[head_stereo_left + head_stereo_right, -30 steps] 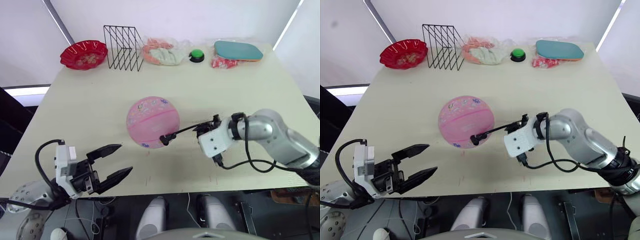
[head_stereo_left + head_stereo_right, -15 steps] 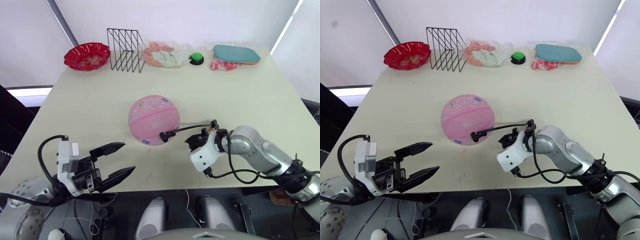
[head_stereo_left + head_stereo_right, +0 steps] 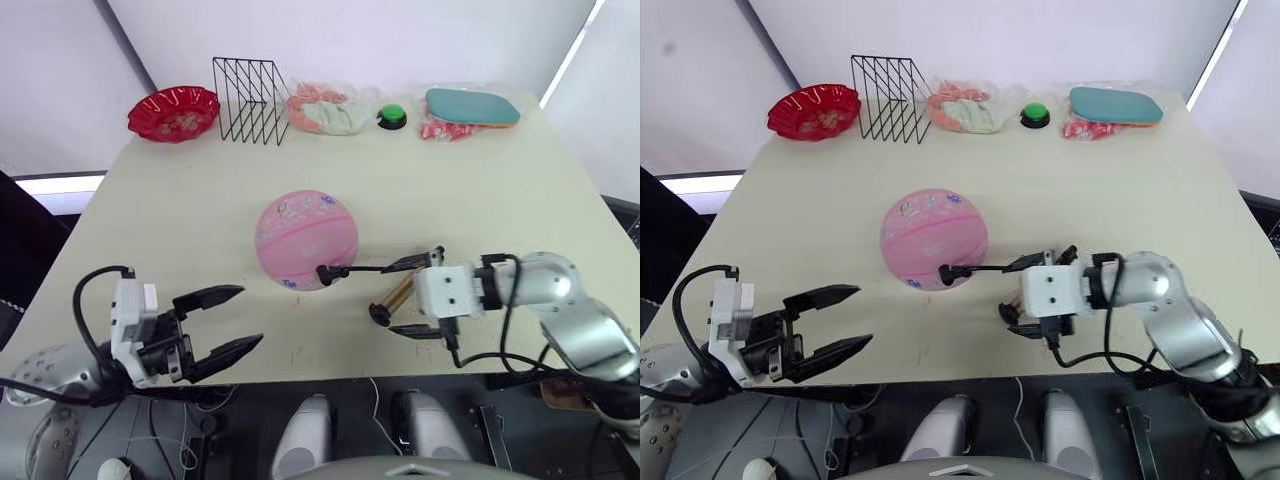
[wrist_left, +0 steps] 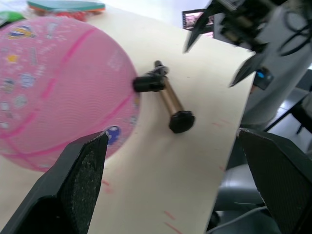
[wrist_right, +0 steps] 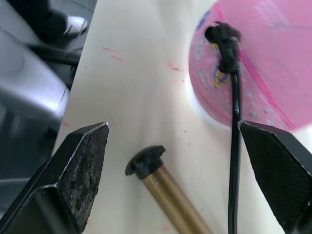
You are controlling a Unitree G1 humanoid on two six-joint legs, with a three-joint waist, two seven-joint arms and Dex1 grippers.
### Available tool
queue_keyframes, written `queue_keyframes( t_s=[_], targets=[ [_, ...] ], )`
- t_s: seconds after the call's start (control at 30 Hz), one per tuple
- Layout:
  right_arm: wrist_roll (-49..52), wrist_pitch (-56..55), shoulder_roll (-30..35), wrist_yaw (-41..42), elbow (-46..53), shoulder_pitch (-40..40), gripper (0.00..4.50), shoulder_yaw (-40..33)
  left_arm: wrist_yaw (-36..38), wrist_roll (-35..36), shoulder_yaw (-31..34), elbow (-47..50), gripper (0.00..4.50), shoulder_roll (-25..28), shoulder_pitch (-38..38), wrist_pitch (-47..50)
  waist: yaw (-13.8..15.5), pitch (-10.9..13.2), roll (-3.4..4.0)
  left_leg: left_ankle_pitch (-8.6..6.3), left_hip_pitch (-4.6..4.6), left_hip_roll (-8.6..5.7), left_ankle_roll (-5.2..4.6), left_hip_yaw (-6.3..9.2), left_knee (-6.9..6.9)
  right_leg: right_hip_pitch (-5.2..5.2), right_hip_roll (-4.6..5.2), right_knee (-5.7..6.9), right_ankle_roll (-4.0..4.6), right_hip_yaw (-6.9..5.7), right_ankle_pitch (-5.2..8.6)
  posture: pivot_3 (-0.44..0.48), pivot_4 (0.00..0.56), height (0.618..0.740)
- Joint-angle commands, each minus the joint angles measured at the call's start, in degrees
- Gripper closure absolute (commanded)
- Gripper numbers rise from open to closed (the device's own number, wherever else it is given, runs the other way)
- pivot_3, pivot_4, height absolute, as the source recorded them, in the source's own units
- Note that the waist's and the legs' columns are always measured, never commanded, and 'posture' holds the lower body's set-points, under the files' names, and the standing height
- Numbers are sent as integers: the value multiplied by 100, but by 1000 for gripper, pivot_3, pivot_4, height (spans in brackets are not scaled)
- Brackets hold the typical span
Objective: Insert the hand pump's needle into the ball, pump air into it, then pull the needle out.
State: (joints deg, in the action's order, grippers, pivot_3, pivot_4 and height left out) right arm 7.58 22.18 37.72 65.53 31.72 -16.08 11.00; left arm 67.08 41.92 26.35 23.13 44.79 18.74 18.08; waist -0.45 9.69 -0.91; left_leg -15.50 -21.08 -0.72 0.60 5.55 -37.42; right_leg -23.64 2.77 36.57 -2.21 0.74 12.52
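The round pink ball (image 3: 306, 240) rests mid-table. The hand pump (image 3: 399, 293), a gold cylinder with a black end, lies flat on the table to the ball's right. Its thin black hose (image 3: 380, 267) runs to a black tip (image 5: 224, 39) pressed against the ball's near right side. The needle itself is hidden there. My right gripper (image 3: 413, 297) is open, with its fingers on either side of the pump and touching nothing. My left gripper (image 3: 228, 320) hangs open above the table's near left part, well short of the ball (image 4: 58, 92).
Along the far edge stand a red scalloped bowl (image 3: 172, 111), a black wire rack (image 3: 247, 98), a bag of cloths (image 3: 325, 110), a green button (image 3: 392, 114) and a teal pad (image 3: 473, 105) on a red packet. A cable (image 3: 490, 350) loops from my right wrist.
My right gripper opened and let the pump go. The pump now lies flat. The ball and left gripper have stayed put.
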Motion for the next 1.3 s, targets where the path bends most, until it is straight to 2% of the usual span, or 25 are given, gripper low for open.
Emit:
queue_keyframes(
  t_s=[0.03,0.13,0.23,0.4,0.73,0.83,1.1,1.2,1.3],
  targets=[
    [967,104,54,46,370,373,46,-637,8,-79,4,-104,0,94,-248,-85,-27,6,2,0,2,2,0,-4,0,0,0,1,-1,3,0,0,150,740],
    [1331,-160,298,81,680,907,46,-1172,-142,-386,-65,-351,0,87,-641,-296,-31,12,4,0,10,2,0,-15,1,0,0,6,-2,12,0,0,150,740],
    [2005,266,432,-60,970,1253,46,-1673,-162,-526,-170,-520,0,135,-905,-339,-31,14,3,0,12,4,0,-17,2,0,-2,8,-3,14,0,0,150,740],
    [2475,438,554,-474,1443,1862,46,-2331,-80,-849,-552,-994,0,312,-1680,-430,-13,20,-7,0,18,5,0,-24,1,1,-3,14,-5,20,0,0,150,740],
    [2633,291,684,-840,1701,2419,46,-2606,285,-1312,-1391,-1845,0,314,-3128,-730,-26,32,-28,0,19,4,0,-35,1,1,-3,14,-29,28,-14,0,150,740],
    [2659,247,752,-847,1726,2548,46,-2683,184,-1342,-1649,-1892,0,186,-3593,-590,-21,37,-35,0,19,3,-1,-36,1,1,-2,13,-29,30,-14,0,150,740],
    [3193,453,749,-1172,1939,2638,46,-2909,32,-1996,-2151,-2330,0,80,-4053,-953,-36,38,-37,0,20,3,-1,-36,1,1,-4,15,-31,31,-15,0,150,740],
    [3121,488,821,-1272,1984,2585,46,-2683,-50,-2485,-2364,-2725,0,42,-4128,-1544,-32,38,-37,0,23,4,-1,-38,1,2,-5,15,-31,33,-15,0,150,740],
    [3017,512,793,-1471,1970,2269,46,-2313,-13,-2626,-2456,-2844,0,23,-4110,-1802,-30,38,-37,0,27,4,-2,-40,0,3,-4,16,-32,35,-15,0,150,740]
  ],
)
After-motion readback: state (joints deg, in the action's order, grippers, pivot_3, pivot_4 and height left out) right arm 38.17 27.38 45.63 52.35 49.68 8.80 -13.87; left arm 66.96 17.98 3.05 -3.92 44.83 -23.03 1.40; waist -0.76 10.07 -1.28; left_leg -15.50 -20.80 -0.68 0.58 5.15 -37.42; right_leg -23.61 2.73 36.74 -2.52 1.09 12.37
